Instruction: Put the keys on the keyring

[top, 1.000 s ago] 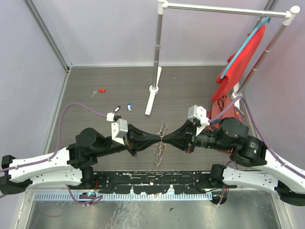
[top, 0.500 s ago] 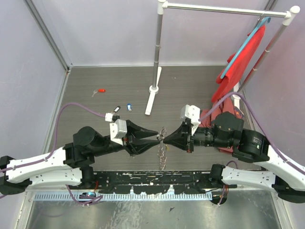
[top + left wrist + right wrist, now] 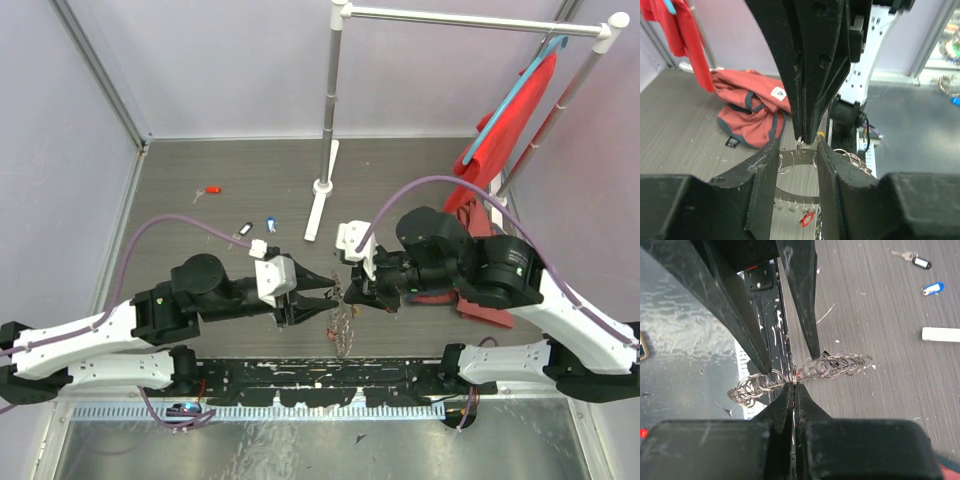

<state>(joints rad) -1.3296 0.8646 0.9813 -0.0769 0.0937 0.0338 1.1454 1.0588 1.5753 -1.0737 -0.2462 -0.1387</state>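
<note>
The keyring (image 3: 341,312) hangs between my two grippers near the table's front; it is a thin grey ring fringed with small silvery rings. My right gripper (image 3: 349,291) is shut on its rim (image 3: 794,380). My left gripper (image 3: 326,291) is open, its fingers (image 3: 765,185) on either side of the ring's band (image 3: 796,194). A red-headed key (image 3: 807,218) hangs on the ring. A red key (image 3: 212,189), a black key (image 3: 245,229) and a blue key (image 3: 270,225) lie on the table at the back left. The black key (image 3: 920,262) and the blue key (image 3: 933,288) also show in the right wrist view.
A clothes rack stands at the back on a white base (image 3: 322,200), with red garments (image 3: 505,115) on its right end. A red cloth heap (image 3: 750,112) lies on the table to the right. A black rail (image 3: 330,375) runs along the near edge.
My left gripper has opened from a closed pinch on the ring. My right gripper has turned in place, still holding the ring. The ring has stayed near the same spot.
</note>
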